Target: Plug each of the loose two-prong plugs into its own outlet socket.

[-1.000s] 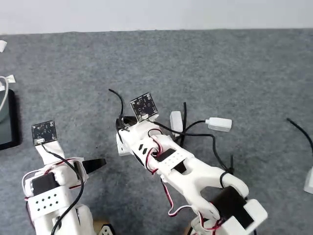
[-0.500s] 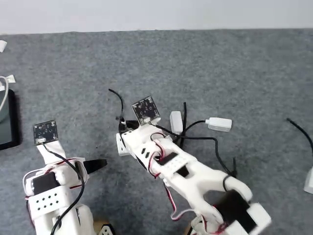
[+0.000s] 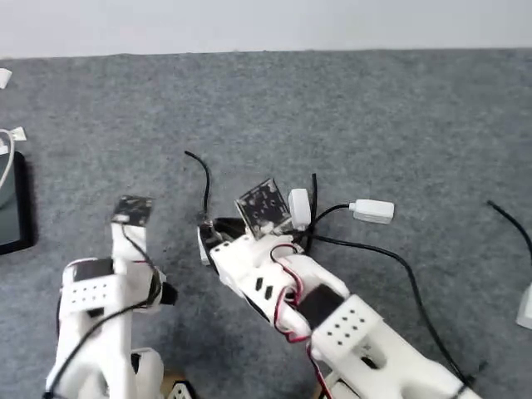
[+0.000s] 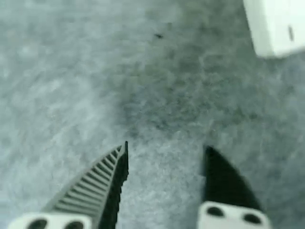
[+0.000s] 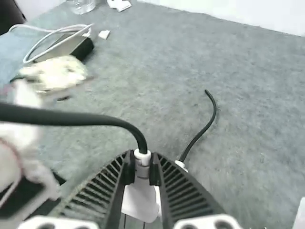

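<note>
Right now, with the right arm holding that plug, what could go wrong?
The black cord arches sideways from the plug clamped in the right pincer; it may snag or twist the plug. The left pincer hangs open near a white block, so the arms could bump.

A grey felt-covered table [image 3: 399, 108] carries a dark flat device [image 3: 23, 208] at its edge, a white cable [image 3: 9, 173] looped across it.

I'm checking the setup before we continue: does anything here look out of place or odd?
Nothing looks spilled or broken. Only untidiness: black cables cross in a loose tangle beside the right arm, and the cable of the white plug clamped in the right gripper arches upward.
</note>
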Tool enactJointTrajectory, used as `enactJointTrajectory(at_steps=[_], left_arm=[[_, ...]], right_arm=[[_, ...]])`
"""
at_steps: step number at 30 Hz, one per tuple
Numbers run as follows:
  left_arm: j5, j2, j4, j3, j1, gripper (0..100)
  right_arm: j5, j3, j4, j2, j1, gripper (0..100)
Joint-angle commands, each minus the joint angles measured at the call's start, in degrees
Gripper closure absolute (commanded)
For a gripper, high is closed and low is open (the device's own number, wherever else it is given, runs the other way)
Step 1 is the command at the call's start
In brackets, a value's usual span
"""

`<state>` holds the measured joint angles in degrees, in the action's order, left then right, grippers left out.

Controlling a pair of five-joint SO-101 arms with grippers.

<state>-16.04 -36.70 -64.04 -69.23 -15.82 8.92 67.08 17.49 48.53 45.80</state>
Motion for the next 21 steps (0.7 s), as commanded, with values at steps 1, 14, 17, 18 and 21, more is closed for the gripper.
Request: enactJointTrajectory(at_steps=[1,14,17,18,21], left_arm=[[-12.1,4.8,0.6,4.4,4.6,87],[-25.0,4.7,-1.9,3.2,10.8,87],[-27.4,4.7,-2.7,3.0,11.3,87],[-28.0,4.7,-2.7,3.0,11.3,87],[-28.5,4.7,-2.7,2.7,11.3,88]], right_arm=[[-2.1,0.7,1.1,4.9,1.6,99.1],[-1.9,2.4,1.3,5.1,6.2,99.1],[-1.9,2.4,1.3,5.1,6.2,99.1],[-1.9,2.4,1.3,5.1,6.1,99.1],[-2.1,2.4,1.4,5.1,6.1,99.1]])
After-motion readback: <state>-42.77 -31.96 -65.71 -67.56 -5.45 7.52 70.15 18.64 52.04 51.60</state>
